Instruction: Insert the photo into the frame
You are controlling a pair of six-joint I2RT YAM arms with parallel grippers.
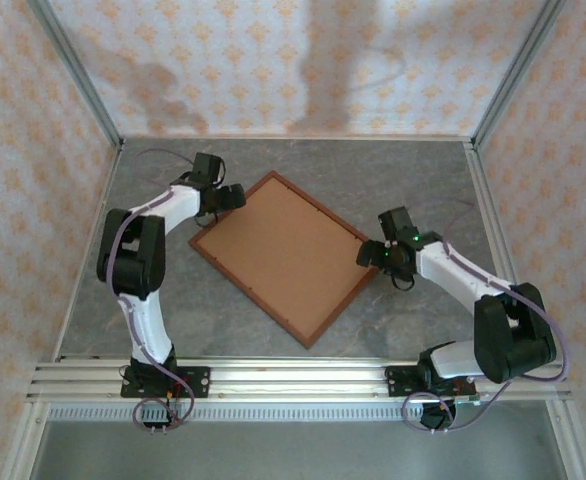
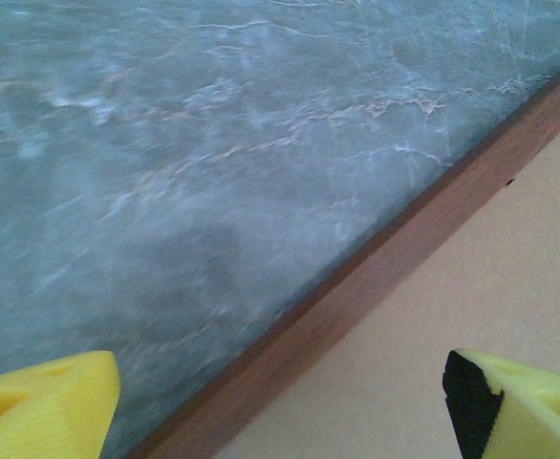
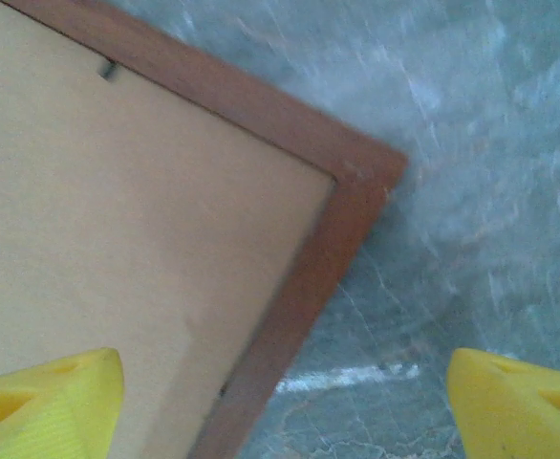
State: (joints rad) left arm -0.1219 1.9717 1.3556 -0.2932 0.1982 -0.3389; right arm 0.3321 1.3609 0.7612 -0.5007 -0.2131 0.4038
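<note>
The frame (image 1: 249, 295), thin reddish-brown wood, lies flat and turned like a diamond in the middle of the table. A plain brown board (image 1: 278, 255) fills it. The photo is hidden. My left gripper (image 1: 231, 197) hovers open over the frame's upper-left edge. In the left wrist view its yellow fingers (image 2: 46, 406) straddle the moulding (image 2: 376, 277), one over the table and one over the board (image 2: 471, 287). My right gripper (image 1: 371, 255) is open at the frame's right corner. Its fingers (image 3: 519, 402) stand wide either side of the moulding (image 3: 299, 287), holding nothing.
The grey marbled tabletop (image 1: 413, 175) surrounds the frame. Wallpapered walls and metal posts (image 1: 78, 80) close in the back and sides. An aluminium rail (image 1: 293, 378) with both arm bases runs along the near edge.
</note>
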